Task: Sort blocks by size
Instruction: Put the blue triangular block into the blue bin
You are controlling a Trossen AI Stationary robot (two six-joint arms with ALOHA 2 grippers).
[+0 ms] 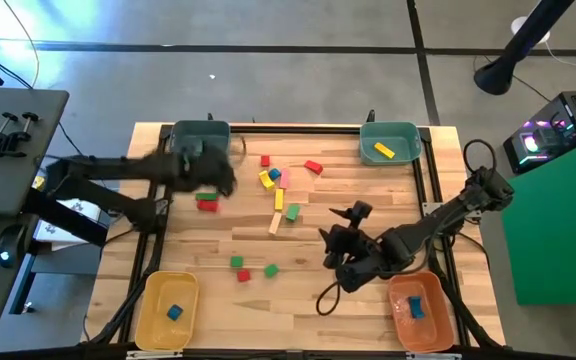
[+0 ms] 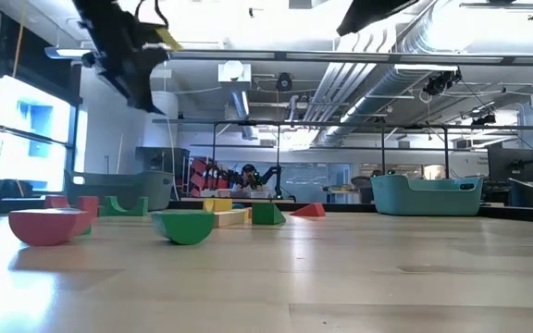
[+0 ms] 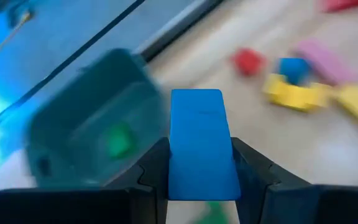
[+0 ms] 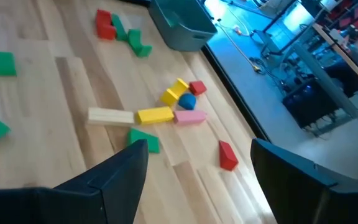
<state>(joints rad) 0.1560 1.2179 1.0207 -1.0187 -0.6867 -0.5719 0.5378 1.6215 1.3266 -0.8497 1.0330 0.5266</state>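
The blocks (image 1: pixel 278 190) are small painted wooden pieces in red, yellow, green, blue, pink and plain tan, scattered over the middle of the wooden tabletop (image 1: pixel 298 300): a tight cluster of yellow, blue, pink and red near the far centre, a red wedge (image 1: pixel 313 167) a little apart from it, a tan bar (image 1: pixel 276 222) and a green piece just nearer, a red and green pair (image 1: pixel 207 201) toward the left, and two green blocks and a red one lying loose toward the near edge. One block is off the tabletop: a flat blue bar (image 3: pixel 202 146), smooth and rectangular, stands upright between the fingers of the left hand (image 3: pixel 202 180), which is closed narrowly on its two sides. That hand (image 1: pixel 206 165) is up in the air just beside the far-left teal bin (image 1: pixel 200 135), in which a green piece (image 3: pixel 118 140) shows. The right hand (image 1: pixel 340 245) hangs above the tabletop right of centre, its fingers (image 4: pixel 120 171) spread wide and holding nothing. The far-right teal bin (image 1: pixel 389 142) contains a yellow block, and the near yellow bin (image 1: pixel 166 310) and the near orange bin (image 1: pixel 420 310) each contain a blue one.
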